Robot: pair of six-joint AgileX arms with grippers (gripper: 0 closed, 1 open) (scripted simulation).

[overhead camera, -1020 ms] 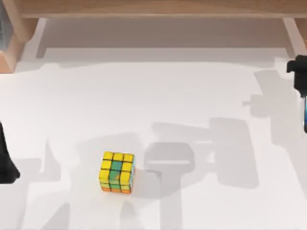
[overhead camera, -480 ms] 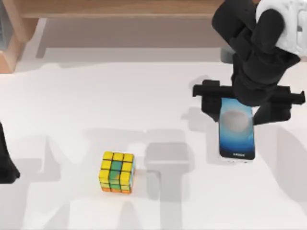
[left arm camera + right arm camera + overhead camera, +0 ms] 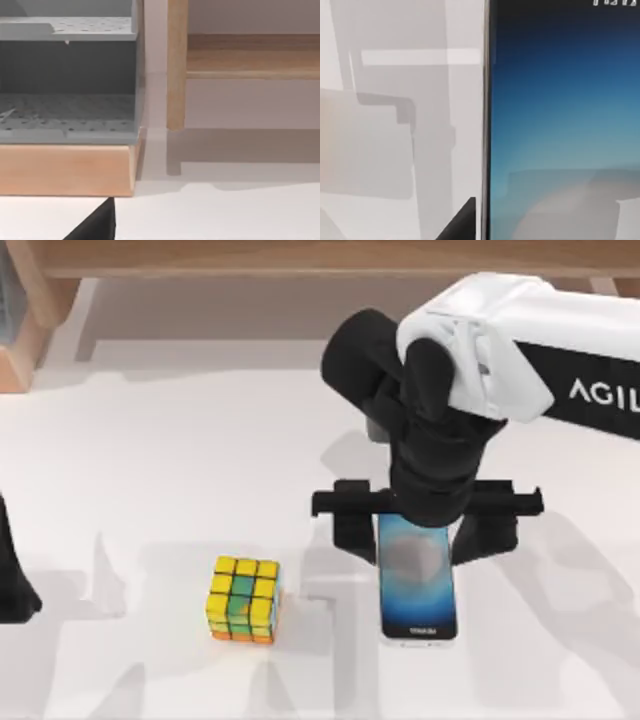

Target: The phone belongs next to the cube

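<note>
The cube (image 3: 243, 598), mostly yellow with some green tiles and an orange lower edge, rests on the white table (image 3: 150, 460) left of centre near the front. To its right, with a gap between them, is the phone (image 3: 417, 585), blue-grey screen up and its long side running front to back. My right gripper (image 3: 418, 538) is shut on the phone's far end, one finger on each long edge. The right wrist view looks close onto the phone (image 3: 560, 125). My left gripper (image 3: 12, 585) is parked at the table's left edge.
A wooden rack (image 3: 320, 255) runs along the back edge, and a wooden block (image 3: 20, 335) stands at the back left. In the left wrist view a grey perforated shelf (image 3: 67, 100) sits in a wooden frame, beside a wooden post (image 3: 176, 65).
My right arm has swung in from the right edge with the phone, carrying it left and toward the front, closer to the cube. Cube and left arm have not moved.
</note>
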